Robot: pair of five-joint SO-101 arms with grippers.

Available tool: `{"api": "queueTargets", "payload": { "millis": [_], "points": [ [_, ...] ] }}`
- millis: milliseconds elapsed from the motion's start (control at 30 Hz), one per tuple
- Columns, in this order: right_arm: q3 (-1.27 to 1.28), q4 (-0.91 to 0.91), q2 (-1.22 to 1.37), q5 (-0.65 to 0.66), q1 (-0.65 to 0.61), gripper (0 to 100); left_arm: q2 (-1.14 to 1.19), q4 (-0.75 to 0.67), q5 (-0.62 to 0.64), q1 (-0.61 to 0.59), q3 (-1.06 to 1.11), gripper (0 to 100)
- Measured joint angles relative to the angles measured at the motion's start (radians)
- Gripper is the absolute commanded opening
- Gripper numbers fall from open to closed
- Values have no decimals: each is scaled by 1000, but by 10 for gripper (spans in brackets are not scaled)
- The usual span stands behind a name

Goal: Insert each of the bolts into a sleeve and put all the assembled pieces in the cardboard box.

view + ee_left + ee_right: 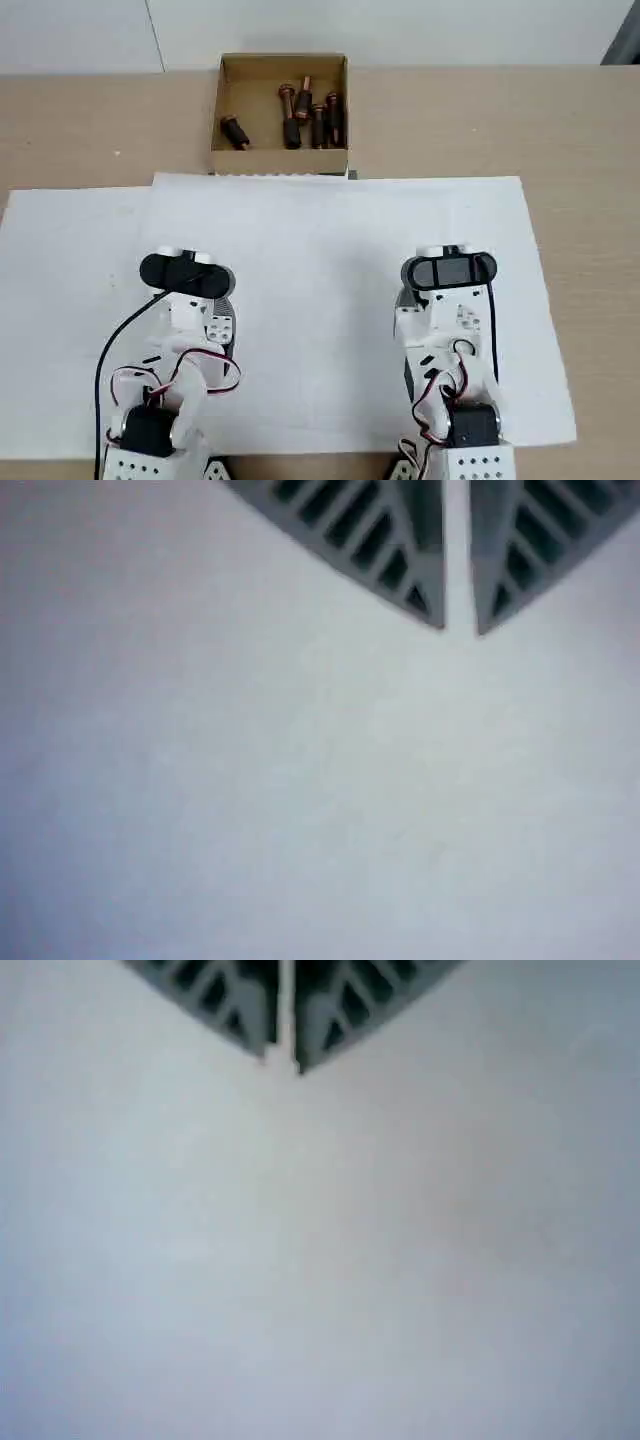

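Observation:
The cardboard box [280,161] stands at the far middle of the table. Inside it lie several dark bolt-and-sleeve pieces [311,116], with one more piece [234,131] apart near a side wall. My left gripper [461,628] is shut with nothing in it, its tips just above the white paper. My right gripper [283,1061] is likewise shut and holds nothing over the paper. In the high view the left arm [186,272] and the right arm [448,270] are folded back near the front edge, far from the box.
A large white paper sheet [330,250] covers the table [560,120] between the arms and the box. Red, white and black cables [150,380] loop around both arm bases at the front edge.

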Motion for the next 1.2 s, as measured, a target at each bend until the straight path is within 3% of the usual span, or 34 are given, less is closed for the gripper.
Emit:
{"api": "queueTargets", "payload": {
  "millis": [1200],
  "points": [
    [0,48,0,3,5,4,0,0,0,0,0,5]
  ]
}}
